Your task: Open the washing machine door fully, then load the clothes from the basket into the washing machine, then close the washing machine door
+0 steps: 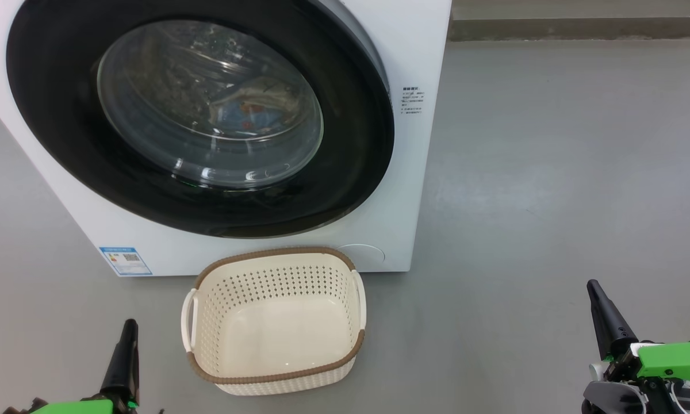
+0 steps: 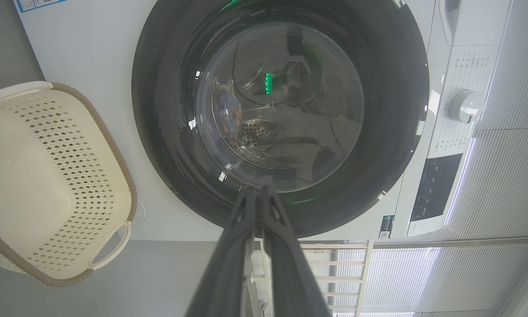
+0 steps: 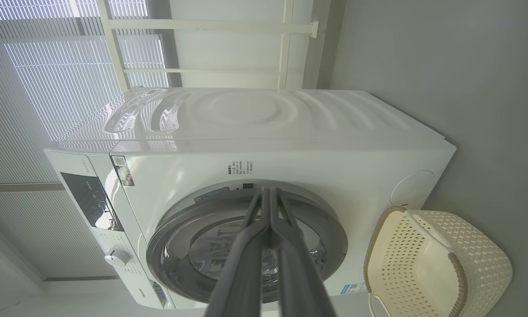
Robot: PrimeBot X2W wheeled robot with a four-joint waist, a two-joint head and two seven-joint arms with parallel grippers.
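I find the door [image 1: 201, 115] shut, the clothes [image 1: 247, 115] behind its glass inside the washing machine [image 1: 414, 57], not in the near basket [image 1: 276, 253], and left gripper [image 2: 258, 193] and right gripper [image 3: 268, 191] with fingers together on nothing, so I judge the task complete.

The left gripper [image 2: 258, 190] has its two dark fingers pressed together, tips pointing at the shut washing machine door [image 2: 167, 132]. A blue garment [image 2: 228, 108] shows dimly behind its glass. The empty basket [image 2: 70, 145] stands on the grey floor [image 2: 158, 281], near the foot of the white washing machine [image 2: 88, 66].
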